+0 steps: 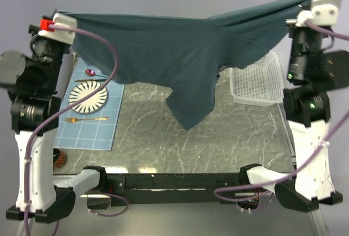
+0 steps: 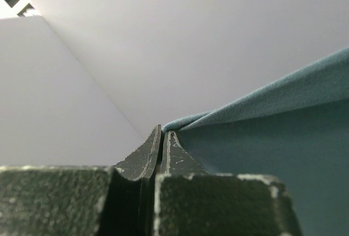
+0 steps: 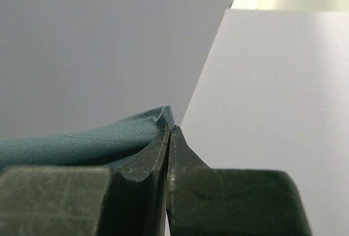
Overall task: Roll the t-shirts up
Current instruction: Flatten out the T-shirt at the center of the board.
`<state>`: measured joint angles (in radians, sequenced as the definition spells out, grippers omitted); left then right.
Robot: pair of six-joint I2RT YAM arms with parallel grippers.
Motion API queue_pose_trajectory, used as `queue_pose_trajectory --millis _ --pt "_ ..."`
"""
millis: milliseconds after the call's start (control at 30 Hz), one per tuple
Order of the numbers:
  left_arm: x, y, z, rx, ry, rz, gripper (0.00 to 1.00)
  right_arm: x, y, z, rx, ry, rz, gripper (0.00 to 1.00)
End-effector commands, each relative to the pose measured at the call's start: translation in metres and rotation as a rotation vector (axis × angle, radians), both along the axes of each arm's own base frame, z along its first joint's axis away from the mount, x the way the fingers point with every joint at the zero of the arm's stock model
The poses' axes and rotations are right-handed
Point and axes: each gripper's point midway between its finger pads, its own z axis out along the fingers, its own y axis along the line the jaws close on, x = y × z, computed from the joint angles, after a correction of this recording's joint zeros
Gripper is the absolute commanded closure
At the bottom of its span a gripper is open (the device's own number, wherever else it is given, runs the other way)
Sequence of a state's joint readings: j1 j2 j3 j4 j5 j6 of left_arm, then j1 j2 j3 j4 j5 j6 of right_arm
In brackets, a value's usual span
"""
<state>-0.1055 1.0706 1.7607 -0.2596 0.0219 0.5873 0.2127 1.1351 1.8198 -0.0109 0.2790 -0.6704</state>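
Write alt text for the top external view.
A dark slate-blue t-shirt hangs stretched between the left hand and right hand, each shut on a top corner, its middle drooping toward the marbled table. At left lie a gridded placemat with a striped plate, spoon and fork; a white basket sits at right.

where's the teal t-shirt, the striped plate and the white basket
dark slate-blue cotton t-shirt [image 1: 174, 50], top view, middle of cloth
black-and-white striped round plate [image 1: 87, 96], top view, left
white plastic mesh basket [image 1: 259, 86], top view, bare floor
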Motion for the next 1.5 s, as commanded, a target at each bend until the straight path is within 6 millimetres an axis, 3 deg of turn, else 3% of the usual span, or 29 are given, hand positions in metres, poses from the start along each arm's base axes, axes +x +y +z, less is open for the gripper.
queue_pose_trajectory --millis 0,200,267,433,467,533,567,600,700,733,767,800,867,900,933,967,1000,1033,1067,1100,1200,1233,1267,1300,1333,1367,1400,1433,1467 --pt "-0.029 0.007 0.021 -0.012 -0.092 0.017 0.99 -0.087 -0.018 0.053 -0.013 -0.192 -0.023 1.0" --pt "-0.084 0.014 0.049 -0.021 -0.217 0.025 0.99 -0.15 -0.017 0.069 -0.068 -0.278 0.025 1.0" --pt "-0.099 0.016 0.057 -0.017 -0.261 0.028 0.99 -0.158 -0.017 0.072 -0.076 -0.298 0.023 1.0" --pt "-0.101 0.015 0.069 -0.023 -0.292 0.021 0.99 -0.176 -0.021 0.097 -0.056 -0.4 0.021 1.0" --pt "-0.091 0.015 0.071 -0.025 -0.288 0.019 0.99 -0.161 -0.018 0.1 -0.055 -0.391 0.023 1.0" --pt "-0.084 0.015 0.076 -0.036 -0.293 0.017 0.99 -0.163 -0.017 0.114 -0.057 -0.431 0.023 1.0" --pt "-0.071 0.014 0.077 -0.036 -0.287 0.013 0.99 -0.146 -0.012 0.116 -0.071 -0.417 0.021 1.0" --pt "-0.066 0.013 0.077 -0.029 -0.286 0.013 0.99 -0.143 -0.01 0.119 -0.083 -0.431 0.02 1.0" --pt "-0.03 0.008 0.062 0.02 -0.238 0.011 0.99 -0.107 0.0 0.108 -0.12 -0.389 0.021 1.0" --pt "-0.012 0.006 0.047 0.035 -0.197 0.01 0.99 -0.078 0.006 0.09 -0.133 -0.325 0.027 1.0" --pt "0.009 0.005 0.032 0.066 -0.152 0.013 0.99 -0.064 0.009 0.08 -0.143 -0.304 0.027 1.0" --pt "0.025 0.003 0.016 0.083 -0.109 0.01 0.99 -0.027 0.016 0.048 -0.158 -0.213 0.036 1.0" --pt "0.07 -0.005 -0.042 0.116 0.035 -0.023 0.99 0.007 0.024 0.011 -0.151 -0.124 0.066 1.0" --pt "0.085 -0.008 -0.068 0.126 0.101 -0.039 0.99 0.04 0.032 -0.034 -0.162 -0.011 0.084 1.0" --pt "0.11 -0.012 -0.116 0.134 0.214 -0.06 0.99 0.056 0.038 -0.061 -0.174 0.05 0.106 1.0" --pt "0.12 -0.019 -0.143 0.137 0.275 -0.094 0.99 0.067 0.043 -0.085 -0.19 0.098 0.125 1.0" --pt "0.129 -0.024 -0.17 0.141 0.337 -0.113 0.99 0.091 0.053 -0.141 -0.214 0.212 0.156 1.0" --pt "0.143 -0.028 -0.224 0.148 0.456 -0.129 0.99 0.101 0.059 -0.167 -0.221 0.269 0.176 1.0" --pt "0.147 -0.032 -0.251 0.154 0.515 -0.138 0.99 0.113 0.065 -0.199 -0.22 0.347 0.198 1.0" --pt "0.15 -0.039 -0.293 0.16 0.602 -0.156 0.99 0.124 0.07 -0.242 -0.227 0.441 0.22 1.0" --pt "0.159 -0.049 -0.374 0.183 0.761 -0.186 0.99 0.15 0.086 -0.329 -0.228 0.642 0.265 1.0" --pt "0.168 -0.052 -0.399 0.188 0.796 -0.189 0.99 0.156 0.089 -0.347 -0.234 0.683 0.27 1.0" --pt "0.173 -0.052 -0.414 0.183 0.821 -0.186 0.99 0.17 0.094 -0.379 -0.242 0.751 0.271 1.0" --pt "0.179 -0.051 -0.425 0.182 0.84 -0.176 0.99 0.178 0.094 -0.394 -0.245 0.781 0.264 1.0" --pt "0.189 -0.05 -0.454 0.186 0.903 -0.168 0.99 0.194 0.093 -0.426 -0.248 0.849 0.239 1.0" --pt "0.197 -0.049 -0.463 0.186 0.923 -0.155 0.99 0.203 0.092 -0.436 -0.258 0.869 0.216 1.0" --pt "0.214 -0.048 -0.453 0.181 0.902 -0.139 0.99 0.218 0.09 -0.432 -0.249 0.862 0.193 1.0" --pt "0.225 -0.045 -0.478 0.177 0.959 -0.114 0.99 0.234 0.082 -0.461 -0.244 0.925 0.135 1.0" --pt "0.231 -0.043 -0.484 0.156 0.991 -0.095 0.99 0.243 0.08 -0.47 -0.239 0.952 0.107 1.0"
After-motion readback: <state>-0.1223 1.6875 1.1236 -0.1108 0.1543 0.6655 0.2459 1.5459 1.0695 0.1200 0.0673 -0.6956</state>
